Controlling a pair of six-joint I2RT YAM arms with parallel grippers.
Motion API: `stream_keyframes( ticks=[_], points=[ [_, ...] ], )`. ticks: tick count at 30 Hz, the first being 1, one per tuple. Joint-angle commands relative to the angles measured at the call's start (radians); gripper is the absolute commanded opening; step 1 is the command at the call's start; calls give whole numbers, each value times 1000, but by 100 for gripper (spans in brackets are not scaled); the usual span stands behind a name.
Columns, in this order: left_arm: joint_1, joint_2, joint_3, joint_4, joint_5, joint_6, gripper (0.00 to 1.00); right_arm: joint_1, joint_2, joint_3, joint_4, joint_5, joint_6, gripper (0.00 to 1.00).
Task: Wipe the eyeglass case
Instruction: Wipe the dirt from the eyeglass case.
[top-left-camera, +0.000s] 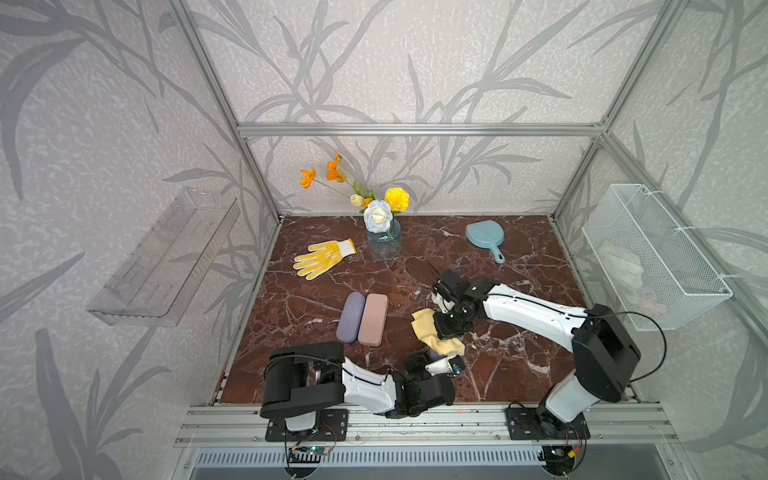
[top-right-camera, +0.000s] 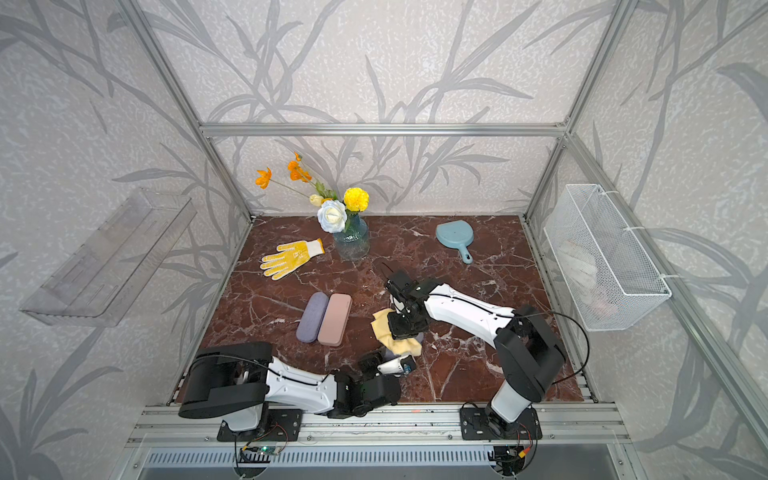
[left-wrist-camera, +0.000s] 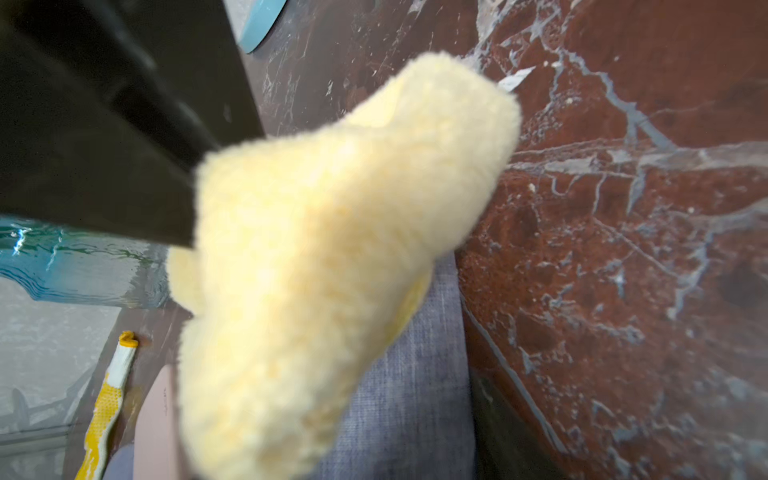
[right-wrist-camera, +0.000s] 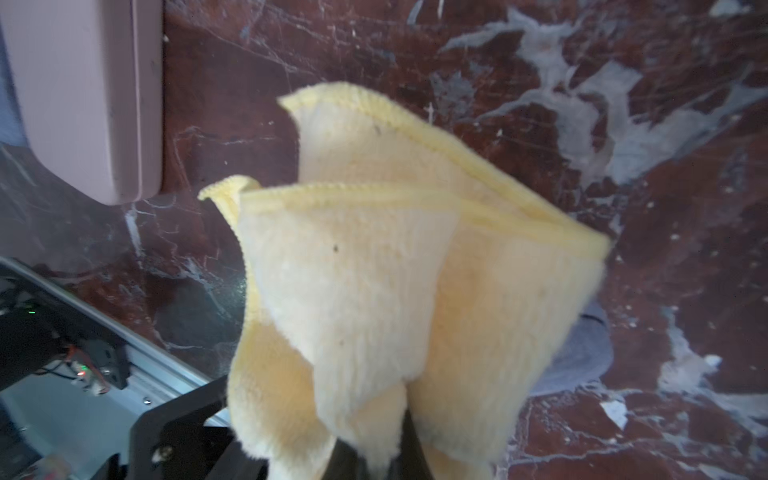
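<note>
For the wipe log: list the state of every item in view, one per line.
right gripper: shut on yellow cloth
left gripper: shut on grey-blue case
yellow cloth: bunched, partly covering the grey-blue case
purple case: closed, lying flat
pink case: closed, right beside the purple case
glove: lying flat
vase: upright, holding flowers
blue hand mirror: lying flat

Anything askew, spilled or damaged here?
Nothing stands out. The vase stands upright, the purple case and pink case lie side by side, the left hand holds the grey case under the right hand's yellow cloth.
</note>
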Motion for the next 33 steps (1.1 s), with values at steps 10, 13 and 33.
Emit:
stream_keyframes(
  ticks=[10,13,33],
  points=[
    [-3,11,-4,40,-22,26,6,-113,4,112,-249,694,-190,0],
    [24,-8,-12,33,54,27,5,-21,-61,153,-261,586,-177,0],
    [151,-99,-82,56,323,-7,2,-160,37,-69,-160,546,-143,0]
  ],
)
